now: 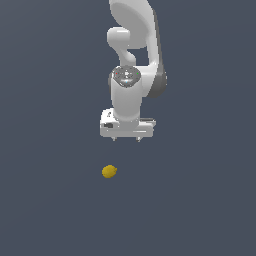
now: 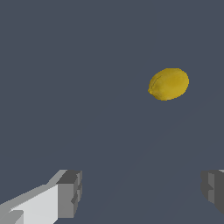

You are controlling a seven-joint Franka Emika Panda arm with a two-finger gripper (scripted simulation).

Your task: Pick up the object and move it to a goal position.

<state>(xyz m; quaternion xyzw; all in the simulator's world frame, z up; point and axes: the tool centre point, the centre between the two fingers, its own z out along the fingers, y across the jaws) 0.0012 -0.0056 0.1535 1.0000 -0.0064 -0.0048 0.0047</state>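
The object is a small yellow lemon-like ovoid (image 1: 109, 171) lying on the flat dark grey surface, below the gripper in the exterior view and a little toward that view's left. In the wrist view the lemon (image 2: 169, 83) shows whole, its nub end pointing away from its rounder end. My gripper (image 1: 126, 139) hangs above the surface, well apart from the lemon, pointing down. Its fingers (image 2: 69, 192) stand wide apart with nothing between them, so my gripper (image 2: 142, 190) is open and empty.
The white arm (image 1: 132, 45) rises above the gripper toward the top of the exterior view. The dark grey surface (image 1: 200, 200) spreads all around with no other objects in view. No goal marker shows.
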